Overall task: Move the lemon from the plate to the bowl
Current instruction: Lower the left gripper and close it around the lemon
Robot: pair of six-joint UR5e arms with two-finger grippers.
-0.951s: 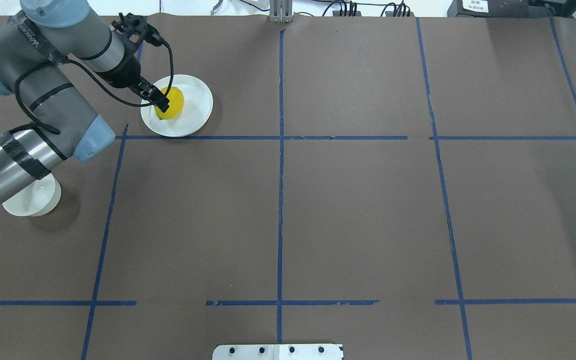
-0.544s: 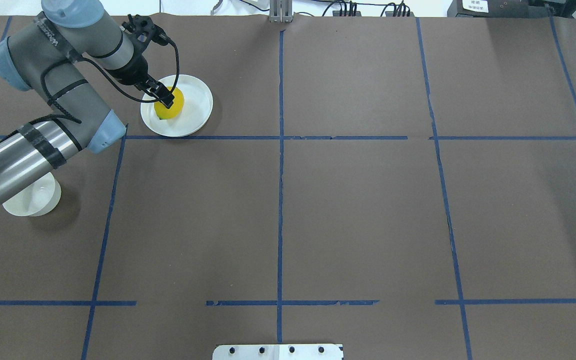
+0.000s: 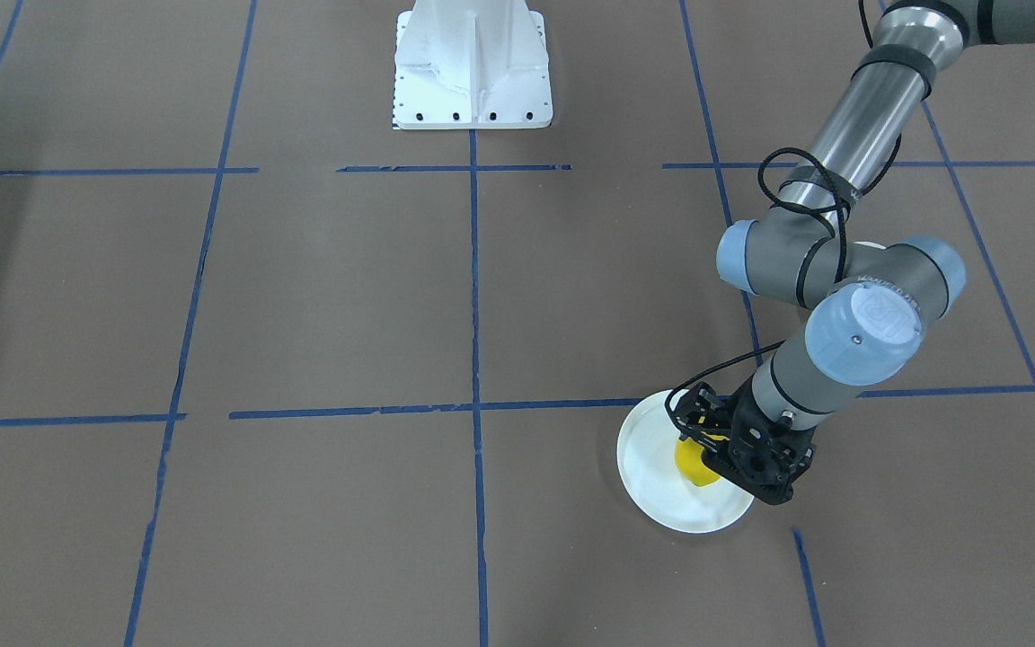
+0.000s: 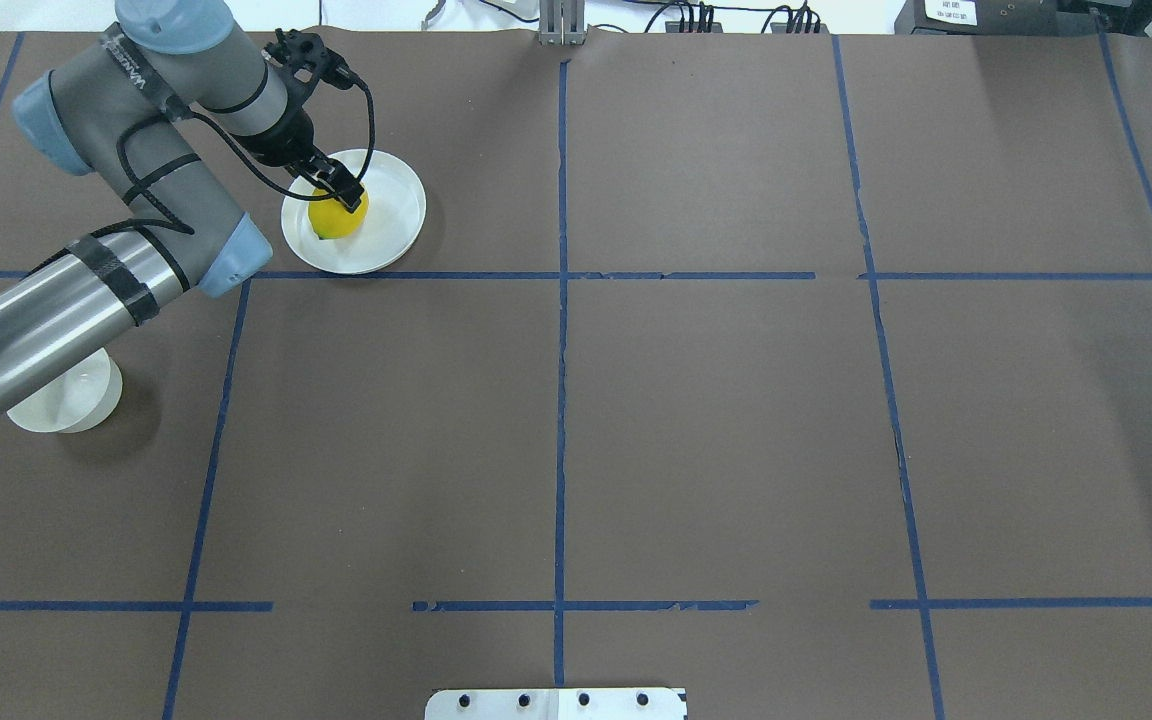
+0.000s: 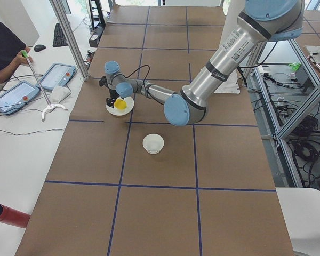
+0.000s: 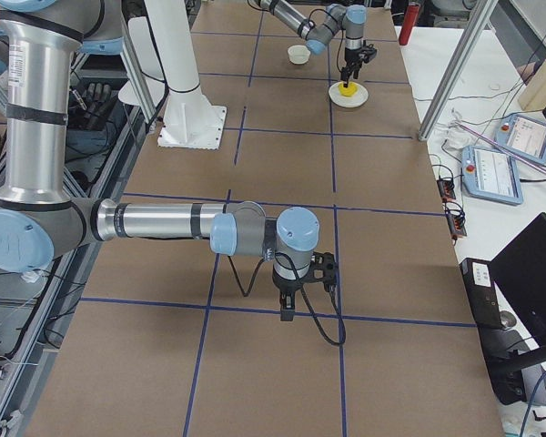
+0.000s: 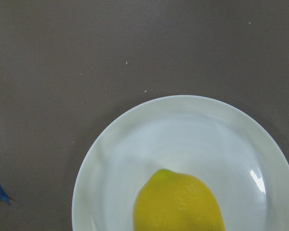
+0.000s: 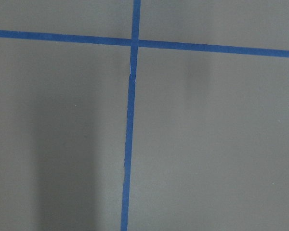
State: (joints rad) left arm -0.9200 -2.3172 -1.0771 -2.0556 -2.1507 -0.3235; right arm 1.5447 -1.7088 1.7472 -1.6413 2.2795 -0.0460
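One lemon is lying on the one plate, well apart from the one bowl on the table, while the left tool is hanging just over it, its grip, like the right tool's, impossible to tell.

Yellow oval lemon lying on flat white plate; small white bowl upright, well apart.
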